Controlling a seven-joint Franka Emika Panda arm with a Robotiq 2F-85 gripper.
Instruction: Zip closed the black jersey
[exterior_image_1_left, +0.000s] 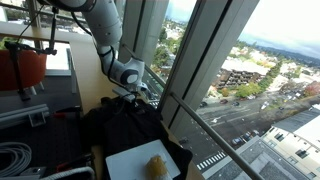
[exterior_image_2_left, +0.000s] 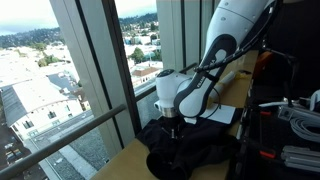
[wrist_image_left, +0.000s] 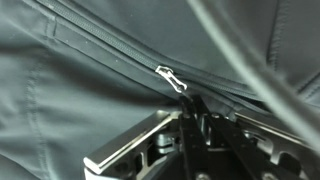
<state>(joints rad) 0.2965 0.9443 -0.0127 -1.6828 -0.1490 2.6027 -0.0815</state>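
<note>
The table (exterior_image_2_left: 128, 160) by the window carries the black jersey (exterior_image_1_left: 120, 125), lying in a crumpled heap. Just beside it a white tray (exterior_image_1_left: 128, 158) holds one yellowish lump (exterior_image_1_left: 156, 166). The fingers (wrist_image_left: 199, 112) sit on the jersey's zip line, drawn near together; whether they grip anything I cannot tell. The silver zip pull (wrist_image_left: 172, 78) lies right at their tips.

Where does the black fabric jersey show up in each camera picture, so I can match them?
Exterior view: the black fabric jersey lies lower centre, beside the window.
Exterior view: bottom centre, in a dark heap.
Wrist view: it fills the frame, with its silver zip pull near the centre.
Shared landmark: the end effector, directly over the jersey in all three.
</note>
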